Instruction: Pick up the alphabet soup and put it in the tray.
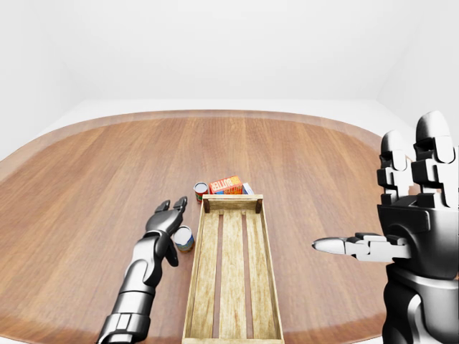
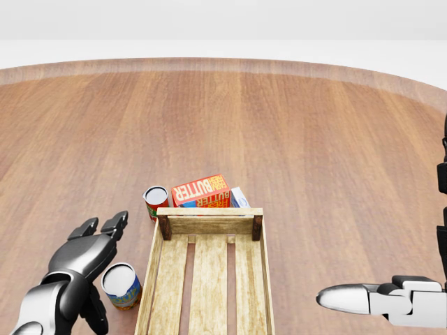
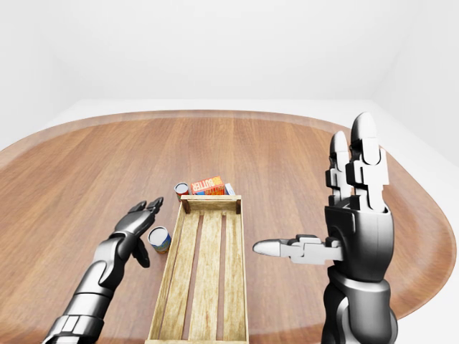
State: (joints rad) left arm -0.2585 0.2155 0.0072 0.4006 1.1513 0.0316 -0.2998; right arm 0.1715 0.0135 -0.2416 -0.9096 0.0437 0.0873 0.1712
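Wood table (image 2: 314,139): alphabet soup (image 2: 121,285) just right of left hand (image 2: 87,252), fingers spread.

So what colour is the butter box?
Red-orange with white lettering; the head view shows the butter box best.

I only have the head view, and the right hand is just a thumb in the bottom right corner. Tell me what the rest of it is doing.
Observer: In the right-eye view the right hand stands upright with its fingers pointing up and its thumb out to the view's left. It holds nothing.
Operator: Now give me the tray's near end. My view cuts it off.
Observer: The left-eye view shows the whole tray. Its slats are bare all the way down to the bottom end wall.
Operator: Describe the left arm below the wrist.
Observer: The left hand is open beside the lower can. Its forearm runs down to the view's bottom edge, left of the tray.
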